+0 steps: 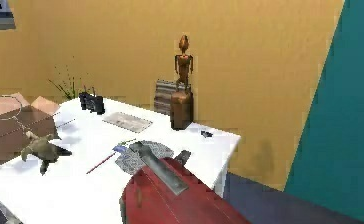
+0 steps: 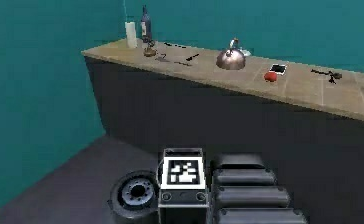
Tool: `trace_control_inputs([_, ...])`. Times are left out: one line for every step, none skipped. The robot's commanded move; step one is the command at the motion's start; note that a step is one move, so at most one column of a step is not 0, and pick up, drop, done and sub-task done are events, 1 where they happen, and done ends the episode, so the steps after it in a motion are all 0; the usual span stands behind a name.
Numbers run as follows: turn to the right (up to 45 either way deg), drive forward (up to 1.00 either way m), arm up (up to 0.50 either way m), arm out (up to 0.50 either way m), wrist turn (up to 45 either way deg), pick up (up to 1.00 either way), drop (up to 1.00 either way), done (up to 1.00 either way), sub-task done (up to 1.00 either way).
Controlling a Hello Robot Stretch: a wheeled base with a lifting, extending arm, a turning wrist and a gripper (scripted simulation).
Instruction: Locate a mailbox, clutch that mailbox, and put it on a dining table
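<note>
By a white table [image 1: 70,185] against an orange wall, in the forward view, a dark red mailbox [image 1: 170,192] with a grey strip along its top shows at the bottom middle, overlapping the table's near edge. Whether it rests on the table cannot be told. Behind it lie a sheet of paper [image 1: 127,121] and a red pencil [image 1: 100,163], and a thin brown statue [image 1: 183,62] stands on a tall brown base. A small turtle figure [image 1: 42,150] sits by a cardboard box [image 1: 15,125] at the left, with a leafy plant [image 1: 65,85] farther back.

In the arm side view, a long counter [image 2: 240,120] with a tan top runs before a teal wall. It bears a bottle [image 2: 146,22], a silver kettle [image 2: 232,57] and a small red thing [image 2: 276,71]. At the bottom edge, a dark round wheel of the robot sits beside a white marker square [image 2: 182,170]. The claw's fingers cannot be made out, so its grip, and whether it holds anything, cannot be told.
</note>
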Motion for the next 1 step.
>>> trace_control_inputs([-36.0,0.0,0.0,0.0,0.0,0.0,0.0,0.0,0.0])
